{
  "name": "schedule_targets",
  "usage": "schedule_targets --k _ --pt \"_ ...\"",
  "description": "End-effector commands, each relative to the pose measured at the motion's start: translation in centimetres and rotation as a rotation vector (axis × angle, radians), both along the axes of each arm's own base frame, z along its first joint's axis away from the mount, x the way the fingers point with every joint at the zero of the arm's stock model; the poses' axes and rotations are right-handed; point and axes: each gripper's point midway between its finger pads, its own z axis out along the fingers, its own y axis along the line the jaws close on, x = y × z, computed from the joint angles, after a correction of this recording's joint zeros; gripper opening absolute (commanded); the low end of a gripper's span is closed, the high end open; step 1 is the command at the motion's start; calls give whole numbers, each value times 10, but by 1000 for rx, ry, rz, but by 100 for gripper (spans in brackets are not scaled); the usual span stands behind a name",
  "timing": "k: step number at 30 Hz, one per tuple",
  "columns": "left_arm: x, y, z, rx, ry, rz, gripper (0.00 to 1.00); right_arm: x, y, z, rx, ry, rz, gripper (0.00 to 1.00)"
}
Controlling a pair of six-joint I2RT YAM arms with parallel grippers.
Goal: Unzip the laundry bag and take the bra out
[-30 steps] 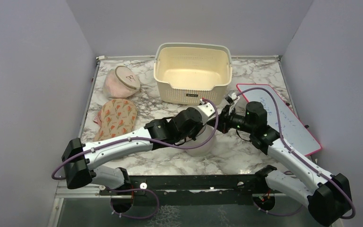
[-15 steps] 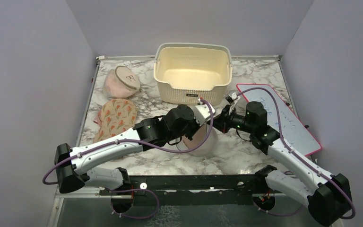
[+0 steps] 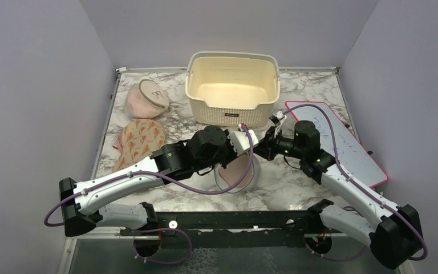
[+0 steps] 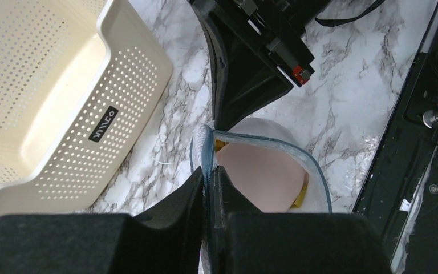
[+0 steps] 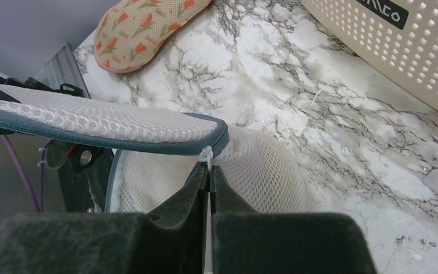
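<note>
Marble bench (image 3: 288, 180) carries the laundry bag (image 3: 244, 178) at its near middle, between both arms, mouth up and partly unzipped. The pink bra (image 4: 259, 180) lies inside, just below and nearward of your left jaws, which are pressed onto the raised grey zip rim (image 4: 204, 151). Your right jaws pinch the white zip pull (image 5: 206, 154) at the bag's far right edge. The left arm looks nearer the bra.

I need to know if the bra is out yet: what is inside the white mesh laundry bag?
The laundry bag is open, lid lifted. Inside shows a smooth pale pink cup with yellow trim at its edge. Whatever lies beneath it is covered.
</note>
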Motion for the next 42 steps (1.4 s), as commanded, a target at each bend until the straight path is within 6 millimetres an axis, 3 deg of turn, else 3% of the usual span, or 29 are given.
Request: schedule_targets --k 1,4,7,15,25,28,34,39,42 --pt "-3 -3 15 -59 -24 -16 0 7 -1 32 48 -49 -40 1" --pt "3 1 -6 -39 17 57 0 12 -2 44 61 -81 -61 1" --pt "12 6 -21 -6 52 157 2 13 -1 43 39 -100 -44 1" --pt "21 13 -40 31 91 271 44 2 1 50 47 -123 17 1" --pt "34 -1 -62 132 87 292 46 -1 2 43 39 -94 28 1" --pt "37 -5 -65 147 80 295 42 -1 3 42 41 -85 32 1" --pt "38 -4 -57 151 39 283 12 3 0 36 28 -72 -1 1" --pt "25 3 -45 138 5 219 0 6 0 38 58 -56 -31 1" --pt "19 8 -26 80 -12 192 0 6 2 41 71 -49 -30 1"
